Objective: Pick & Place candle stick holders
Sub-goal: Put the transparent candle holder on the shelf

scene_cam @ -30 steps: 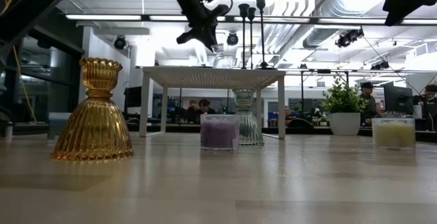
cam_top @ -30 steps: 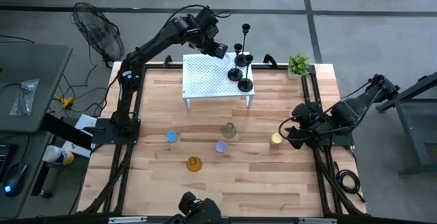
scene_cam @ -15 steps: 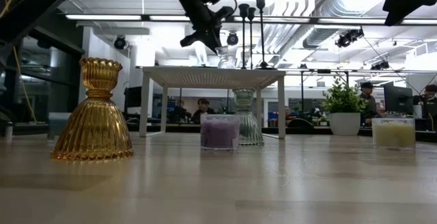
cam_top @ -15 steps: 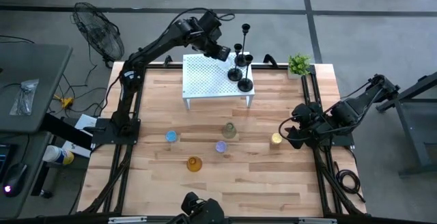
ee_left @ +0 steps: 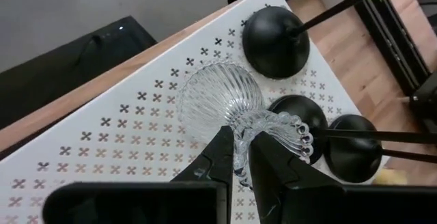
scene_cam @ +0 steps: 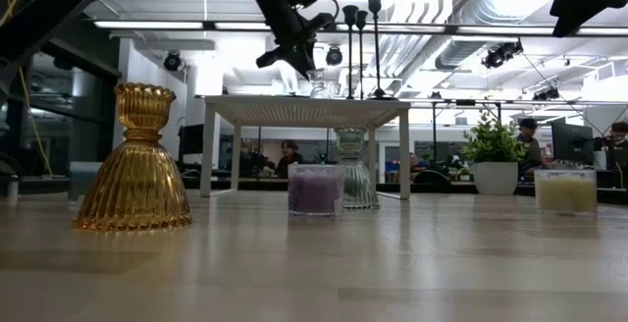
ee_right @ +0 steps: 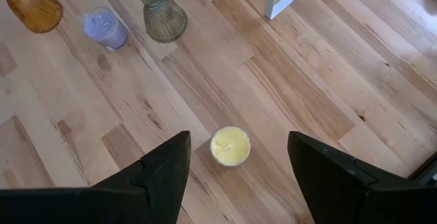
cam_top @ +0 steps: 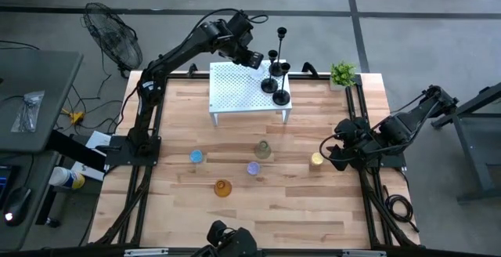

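Between the left gripper's closed fingers sits a clear ribbed glass holder, over the white perforated stand. Three black candlesticks crowd just beyond; lower straight, release gently. The right gripper waits wide.

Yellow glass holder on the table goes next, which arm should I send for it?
Right. The right gripper hangs open well above the yellow holder, which sits between its fingers in the wrist view. The left gripper is shut on the clear glass holder over the white rack.
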Motion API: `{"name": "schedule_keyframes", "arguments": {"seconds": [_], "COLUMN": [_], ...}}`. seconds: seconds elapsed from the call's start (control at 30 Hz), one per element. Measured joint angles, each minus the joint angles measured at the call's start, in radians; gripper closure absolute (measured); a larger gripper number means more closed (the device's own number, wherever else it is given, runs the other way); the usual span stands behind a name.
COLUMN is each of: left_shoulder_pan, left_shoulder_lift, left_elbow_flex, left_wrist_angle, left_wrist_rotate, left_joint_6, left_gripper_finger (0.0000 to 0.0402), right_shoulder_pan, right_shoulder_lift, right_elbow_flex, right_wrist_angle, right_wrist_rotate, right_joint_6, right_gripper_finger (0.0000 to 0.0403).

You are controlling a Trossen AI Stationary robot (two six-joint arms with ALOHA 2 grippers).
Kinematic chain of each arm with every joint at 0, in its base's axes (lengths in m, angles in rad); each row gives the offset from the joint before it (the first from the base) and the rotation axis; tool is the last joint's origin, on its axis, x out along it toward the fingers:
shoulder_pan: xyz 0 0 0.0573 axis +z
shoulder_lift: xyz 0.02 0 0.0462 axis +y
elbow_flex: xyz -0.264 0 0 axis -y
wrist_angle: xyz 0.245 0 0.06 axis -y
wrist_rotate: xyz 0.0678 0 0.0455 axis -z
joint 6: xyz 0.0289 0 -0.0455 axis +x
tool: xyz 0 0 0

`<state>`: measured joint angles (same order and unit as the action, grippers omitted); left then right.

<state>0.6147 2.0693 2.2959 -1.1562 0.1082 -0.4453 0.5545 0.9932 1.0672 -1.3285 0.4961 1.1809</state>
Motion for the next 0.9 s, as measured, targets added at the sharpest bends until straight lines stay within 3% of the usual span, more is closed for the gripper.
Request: {"name": "schedule_keyframes", "arguments": {"seconds": [0.9], "left_shoulder_pan": [0.0], "left_shoulder_lift": [0.0], "left_elbow_flex": [0.0], "left_wrist_angle": [0.003], "left_wrist_rotate": [0.036], "left_joint_6": [0.023], "left_gripper_finger": [0.0352], "right_shoulder_pan": [0.0], "right_shoulder_lift": [0.0], "right_elbow_flex": [0.0], "right_wrist_angle": [0.0], "right_wrist_rotate": [-0.001], "right_joint_6": [0.0], "right_gripper_finger": [0.0164]}}
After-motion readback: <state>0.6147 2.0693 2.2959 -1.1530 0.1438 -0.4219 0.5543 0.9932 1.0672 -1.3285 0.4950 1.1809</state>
